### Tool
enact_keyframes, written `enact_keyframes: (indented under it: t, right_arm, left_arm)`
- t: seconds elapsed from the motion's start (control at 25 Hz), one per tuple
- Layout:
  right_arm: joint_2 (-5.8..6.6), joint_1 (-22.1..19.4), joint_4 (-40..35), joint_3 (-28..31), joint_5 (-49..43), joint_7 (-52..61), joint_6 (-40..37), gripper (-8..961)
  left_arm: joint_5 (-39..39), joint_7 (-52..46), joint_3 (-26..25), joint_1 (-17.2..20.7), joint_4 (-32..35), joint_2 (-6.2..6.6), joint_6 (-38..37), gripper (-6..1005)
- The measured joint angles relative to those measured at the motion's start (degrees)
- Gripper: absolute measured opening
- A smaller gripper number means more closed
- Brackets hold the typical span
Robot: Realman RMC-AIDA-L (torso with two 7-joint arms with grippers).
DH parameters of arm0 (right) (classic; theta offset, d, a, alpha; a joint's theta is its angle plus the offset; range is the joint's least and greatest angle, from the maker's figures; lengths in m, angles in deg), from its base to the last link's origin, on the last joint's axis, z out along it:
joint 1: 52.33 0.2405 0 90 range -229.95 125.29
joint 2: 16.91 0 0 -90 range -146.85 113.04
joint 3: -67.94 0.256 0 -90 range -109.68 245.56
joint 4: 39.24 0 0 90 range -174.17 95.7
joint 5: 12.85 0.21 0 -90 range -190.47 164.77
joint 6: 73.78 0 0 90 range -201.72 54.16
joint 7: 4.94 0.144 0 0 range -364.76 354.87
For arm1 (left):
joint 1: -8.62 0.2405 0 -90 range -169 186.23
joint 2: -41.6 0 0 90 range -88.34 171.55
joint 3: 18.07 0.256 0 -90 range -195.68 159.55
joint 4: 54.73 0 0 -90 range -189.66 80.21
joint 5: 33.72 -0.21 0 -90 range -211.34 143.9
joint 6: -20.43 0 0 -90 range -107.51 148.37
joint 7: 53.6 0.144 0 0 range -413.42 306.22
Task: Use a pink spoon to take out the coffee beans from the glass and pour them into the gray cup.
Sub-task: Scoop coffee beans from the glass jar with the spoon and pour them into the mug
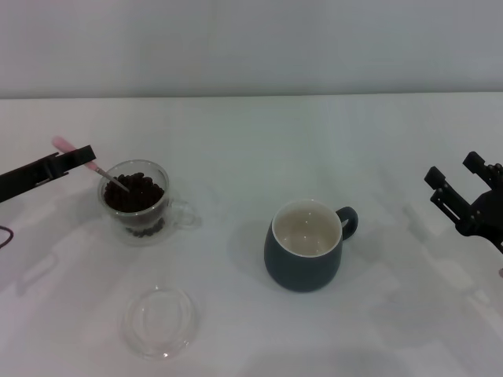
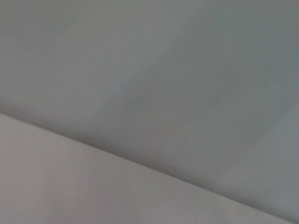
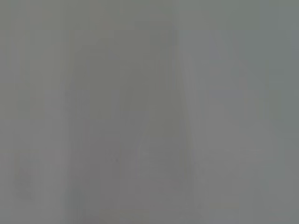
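The clear glass (image 1: pixel 140 206) stands at the left of the white table, filled with dark coffee beans (image 1: pixel 135 191). My left gripper (image 1: pixel 78 157) reaches in from the left edge, shut on the pink spoon (image 1: pixel 66 147) by its handle. The spoon slants down into the glass, its metal bowl dipped among the beans. The gray cup (image 1: pixel 306 245) with a cream inside stands to the right of the middle, empty, handle to the right. My right gripper (image 1: pixel 462 187) hangs open at the right edge, away from everything. Both wrist views show only blank surface.
A flat shallow clear glass dish (image 1: pixel 160 320) lies near the front edge, in front of the glass. The white table (image 1: pixel 251 141) runs back to a pale wall.
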Motion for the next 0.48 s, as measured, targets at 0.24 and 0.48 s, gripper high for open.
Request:
enact_keyframes:
  t: [0.24,0.48]
  right_arm:
    - [0.0,0.1,0.03,0.0,0.19,-0.08,0.0,754]
    - [0.0,0.13,0.03,0.0,0.59,-0.1,0.0,754]
  left_arm:
    - [1.88,-4.97,0.02,1.63,-0.05,-0.04,0.34,131]
    - [2.16,-9.96,0.14,2.6,-0.11,-0.05,0.5,130]
